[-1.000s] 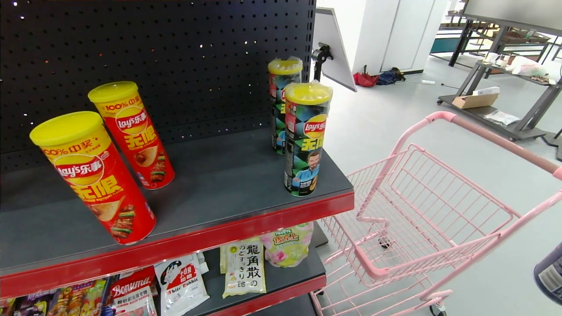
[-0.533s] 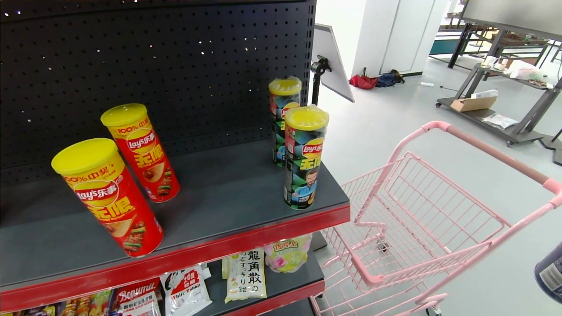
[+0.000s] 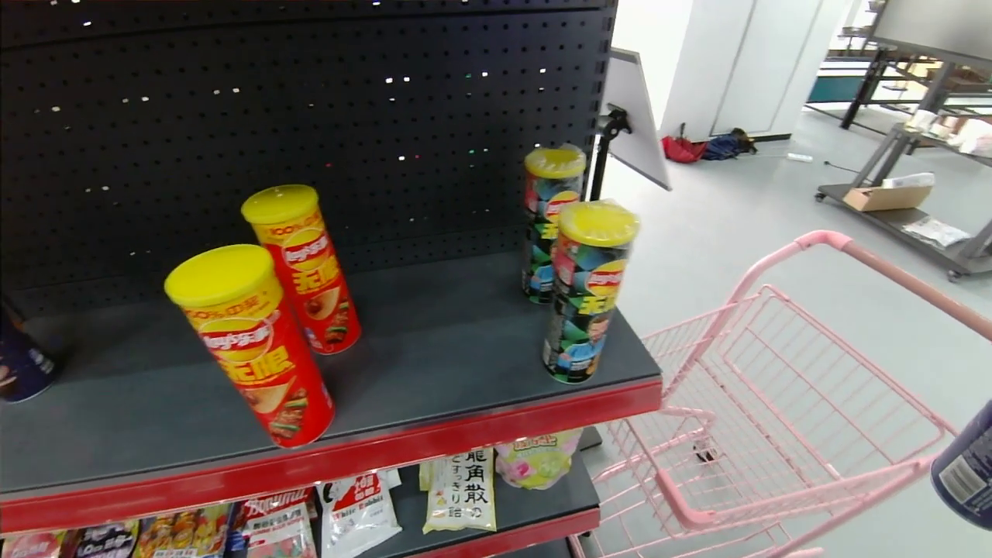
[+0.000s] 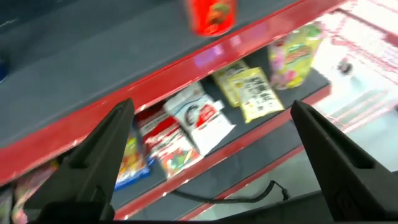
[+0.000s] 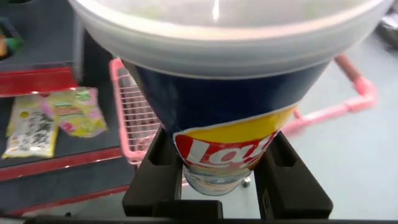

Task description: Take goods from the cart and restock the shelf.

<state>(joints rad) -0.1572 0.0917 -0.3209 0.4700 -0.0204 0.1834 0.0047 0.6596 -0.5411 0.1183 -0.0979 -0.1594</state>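
Right gripper (image 5: pixel 221 177) is clamped on a blue can (image 5: pixel 230 99), lid nearest the camera; in the head view the frame edge cuts the can off beside the pink cart (image 3: pixel 775 372). Left gripper (image 4: pixel 211 149) is spread wide, holding nothing, before blurred snack bags (image 4: pixel 193 121) on the lower level. Red cans (image 3: pixel 256 341) and green cans (image 3: pixel 585 294) stand on the shelf (image 3: pixel 434 349); a dark can (image 3: pixel 19 360) at its left end is cropped.

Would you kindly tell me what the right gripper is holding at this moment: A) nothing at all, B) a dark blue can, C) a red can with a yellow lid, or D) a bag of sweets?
B: the right wrist view shows the right gripper closed on a dark blue can, gripping it from both sides.
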